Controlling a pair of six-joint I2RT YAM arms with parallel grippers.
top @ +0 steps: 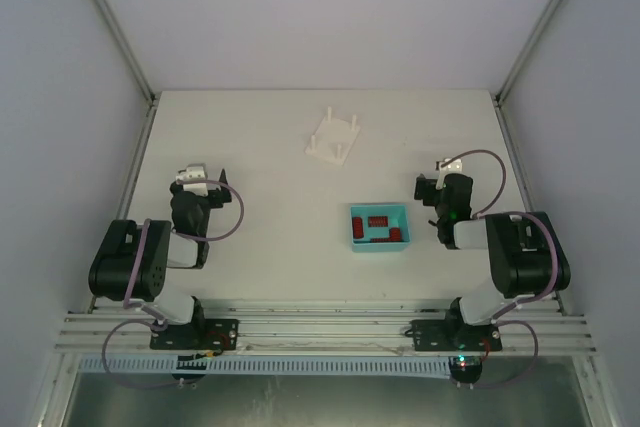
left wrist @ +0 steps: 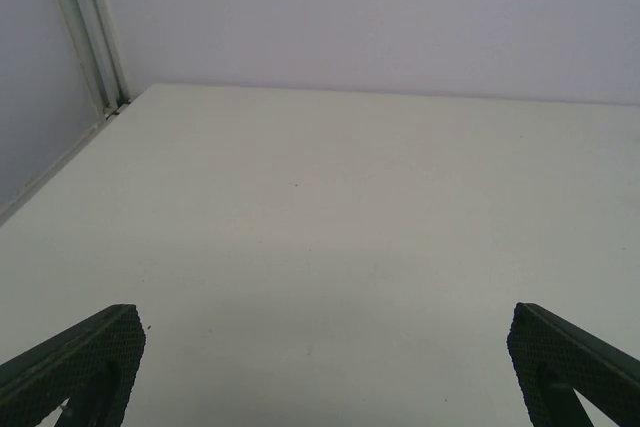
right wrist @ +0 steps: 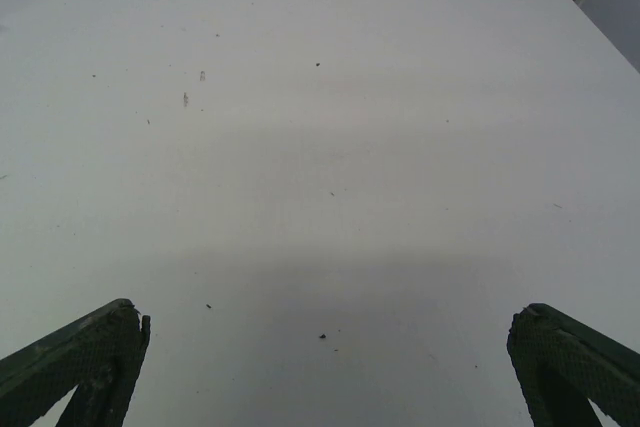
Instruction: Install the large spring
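Observation:
A small teal bin (top: pixel 379 227) near the table's middle holds several red springs (top: pixel 378 221). A white fixture plate (top: pixel 333 137) with upright posts stands farther back. My left gripper (top: pixel 198 185) is open and empty at the left, well away from both. My right gripper (top: pixel 432 187) is open and empty just right of the bin. In the left wrist view the fingertips (left wrist: pixel 85 357) stand wide apart over bare table. In the right wrist view the fingertips (right wrist: pixel 570 352) also stand wide apart over bare table. Neither wrist view shows the bin or the plate.
Grey enclosure walls with metal corner posts (top: pixel 115 32) ring the white table (top: pixel 270 247). The arm bases sit on a slotted rail (top: pixel 320 332) at the near edge. A wall corner (left wrist: pixel 85 32) shows in the left wrist view.

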